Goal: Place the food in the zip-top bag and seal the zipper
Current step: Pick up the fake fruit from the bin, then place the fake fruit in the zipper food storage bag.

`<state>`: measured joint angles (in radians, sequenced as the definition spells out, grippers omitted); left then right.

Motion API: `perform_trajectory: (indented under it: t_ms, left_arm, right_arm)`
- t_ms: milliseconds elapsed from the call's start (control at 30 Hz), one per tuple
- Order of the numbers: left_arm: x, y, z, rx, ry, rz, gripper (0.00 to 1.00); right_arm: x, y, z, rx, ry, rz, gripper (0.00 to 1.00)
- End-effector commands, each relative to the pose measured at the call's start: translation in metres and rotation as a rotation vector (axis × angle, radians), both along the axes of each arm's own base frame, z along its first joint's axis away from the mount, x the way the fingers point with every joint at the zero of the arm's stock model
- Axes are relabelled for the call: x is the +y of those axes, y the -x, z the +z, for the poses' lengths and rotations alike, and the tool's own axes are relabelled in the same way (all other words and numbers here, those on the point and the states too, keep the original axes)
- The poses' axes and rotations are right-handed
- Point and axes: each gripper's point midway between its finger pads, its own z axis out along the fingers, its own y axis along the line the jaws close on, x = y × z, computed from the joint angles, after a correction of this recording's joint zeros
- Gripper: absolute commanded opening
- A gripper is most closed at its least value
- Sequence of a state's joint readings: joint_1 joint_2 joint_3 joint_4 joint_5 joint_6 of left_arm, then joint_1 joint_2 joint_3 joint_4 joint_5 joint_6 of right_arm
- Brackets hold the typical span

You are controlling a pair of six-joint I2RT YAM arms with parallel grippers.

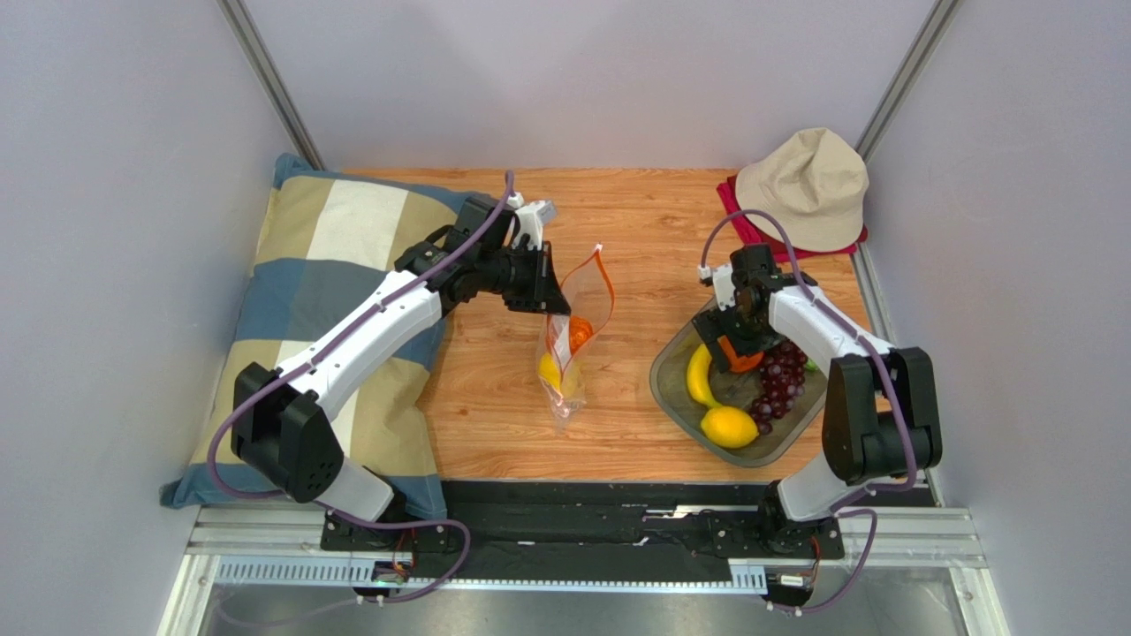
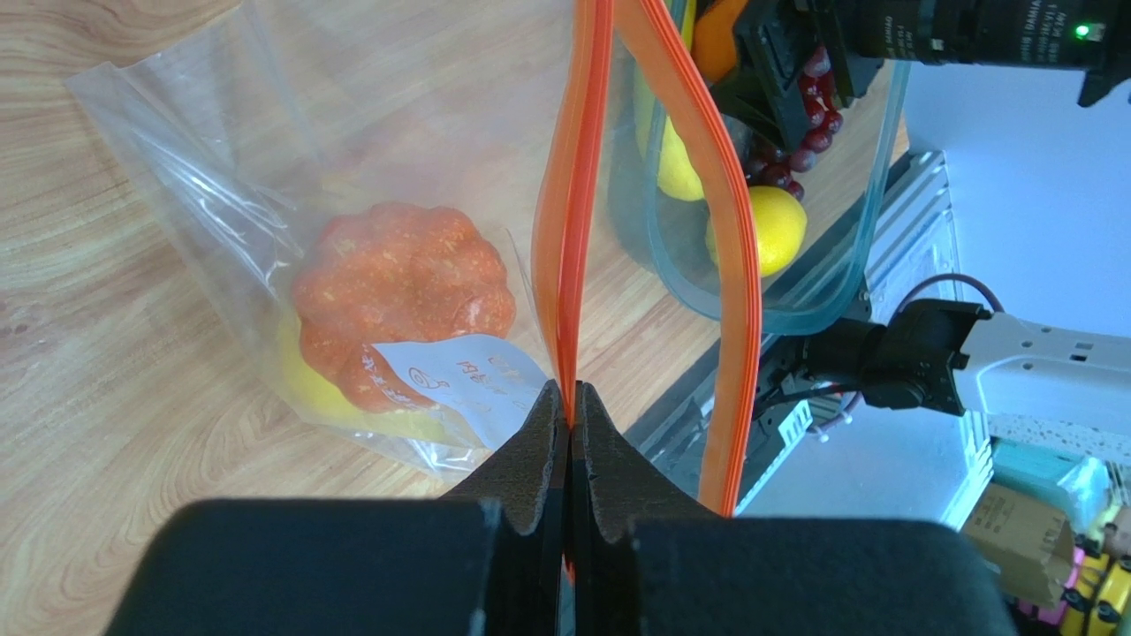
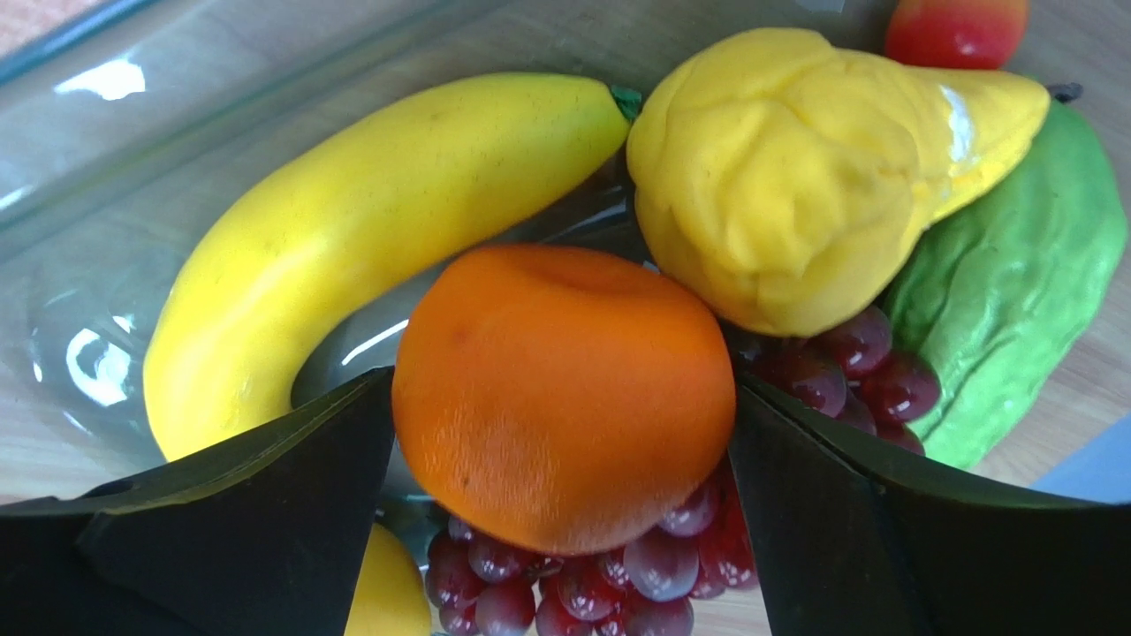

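The zip-top bag (image 1: 574, 351) lies on the wood with its mouth held up. My left gripper (image 1: 547, 285) (image 2: 571, 404) is shut on one side of the orange-red zipper (image 2: 564, 239); the other side bows away, so the mouth gapes. Inside the bag are the orange pumpkin (image 2: 398, 298) and a yellow fruit (image 2: 299, 384). My right gripper (image 1: 734, 347) (image 3: 560, 384) is down in the grey tray (image 1: 671, 384), and its open fingers straddle the orange (image 3: 564, 437). Around it lie the banana (image 3: 359, 225), pear (image 3: 783, 172), grapes (image 3: 850, 365), green piece (image 3: 1009, 278) and a lemon (image 1: 730, 427).
A checked pillow (image 1: 319, 305) fills the left side under the left arm. A beige hat (image 1: 803, 186) on a red cloth (image 1: 734, 199) sits at the back right. A small red fruit (image 3: 956, 27) lies at the tray's far side.
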<state>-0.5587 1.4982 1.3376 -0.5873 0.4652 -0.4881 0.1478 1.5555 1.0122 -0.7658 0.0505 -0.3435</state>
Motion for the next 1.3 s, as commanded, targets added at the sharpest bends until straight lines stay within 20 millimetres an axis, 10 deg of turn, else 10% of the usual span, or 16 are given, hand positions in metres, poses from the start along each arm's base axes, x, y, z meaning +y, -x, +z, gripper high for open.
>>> perform_trajectory:
  t_ms: [0,200,467,567,767,1000,1167,1267]
  left_arm:
    - [-0.002,-0.001,0.015,-0.059,0.023,-0.023,0.0]
    - [0.001,0.002,0.016,-0.068,0.022,-0.028,0.0]
    - [0.0,0.006,0.017,-0.06,0.04,-0.042,0.0]
    - [-0.002,0.006,0.02,-0.067,0.043,-0.049,0.0]
    - [-0.005,0.008,0.028,-0.067,0.068,-0.065,0.0]
    - [-0.007,0.013,0.034,-0.056,0.102,-0.07,0.0]
    - [-0.01,0.018,0.034,-0.03,0.128,-0.084,0.0]
    - [-0.009,0.017,0.036,-0.04,0.128,-0.077,0.0]
  right_arm:
    - [0.003,-0.032,0.015,-0.093,-0.017,-0.046,0.95]
    - [0.027,-0.02,0.062,-0.111,-0.186,-0.063,0.49]
    - [0.143,-0.012,0.237,-0.341,-0.837,0.161,0.43]
    - [0.182,-0.01,0.274,-0.386,-0.924,0.235,0.42]
    - [0.239,0.001,0.273,-0.384,-0.919,0.402,0.42]
    - [0.262,0.004,0.213,-0.338,-0.786,0.469,0.45]
    - [0.265,-0.002,0.209,-0.354,-0.751,0.455,0.97]
    - [0.259,0.004,0.224,-0.343,-0.745,0.42,1.0]
